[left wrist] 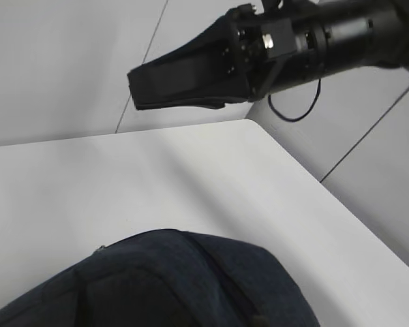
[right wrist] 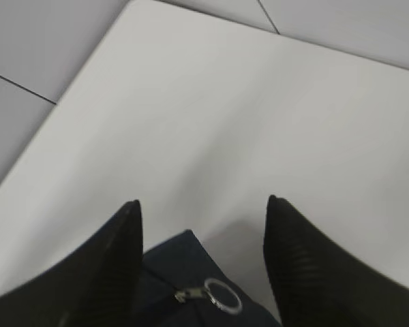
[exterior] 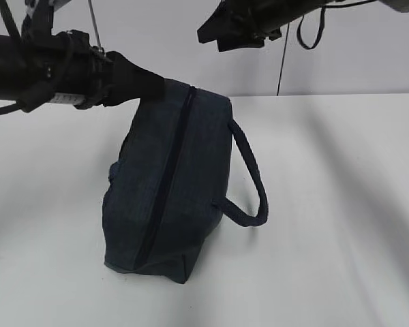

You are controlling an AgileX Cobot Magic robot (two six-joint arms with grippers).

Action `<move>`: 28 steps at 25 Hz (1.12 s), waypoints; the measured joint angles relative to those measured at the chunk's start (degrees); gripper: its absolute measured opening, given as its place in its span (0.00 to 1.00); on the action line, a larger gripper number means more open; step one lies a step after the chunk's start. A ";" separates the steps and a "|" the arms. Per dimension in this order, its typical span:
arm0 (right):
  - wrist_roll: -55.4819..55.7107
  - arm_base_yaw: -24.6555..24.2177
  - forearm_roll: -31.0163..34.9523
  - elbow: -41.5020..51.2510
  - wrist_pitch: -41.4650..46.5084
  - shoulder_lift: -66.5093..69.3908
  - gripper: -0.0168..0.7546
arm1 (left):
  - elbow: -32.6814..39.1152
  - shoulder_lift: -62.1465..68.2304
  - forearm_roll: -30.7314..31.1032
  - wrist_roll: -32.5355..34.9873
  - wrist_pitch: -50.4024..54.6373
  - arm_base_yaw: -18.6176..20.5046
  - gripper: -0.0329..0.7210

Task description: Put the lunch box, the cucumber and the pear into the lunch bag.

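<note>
The lunch bag (exterior: 167, 191) stands zipped at frame centre on the white surface (exterior: 327, 204), handle (exterior: 252, 177) looping right. The right end effector (right wrist: 201, 262) hangs spread above its ring pull (right wrist: 223, 295). The left end effector (exterior: 146, 85) touches the bag's upper-left corner; its grip cannot be told.

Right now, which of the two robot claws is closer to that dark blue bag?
The left. The left gripper sits at the lunch bag's far top corner, apparently touching it. The right gripper hangs above and behind the bag, clear of it.
</note>
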 joint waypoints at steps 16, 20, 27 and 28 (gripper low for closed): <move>22.13 2.49 -32.43 -3.08 4.43 -6.65 0.55 | -0.06 -8.27 47.29 -38.66 -1.82 4.27 0.57; 24.58 7.47 -41.22 0.03 4.56 -10.53 0.50 | -0.06 -11.57 70.71 -60.45 2.34 4.27 0.56; 25.17 14.66 -49.43 13.75 4.56 -19.29 0.47 | -0.06 -21.85 80.77 -71.44 6.76 4.27 0.55; 25.42 14.66 -49.84 15.74 4.56 -20.80 0.47 | -0.06 -23.23 80.66 -71.50 6.76 4.27 0.55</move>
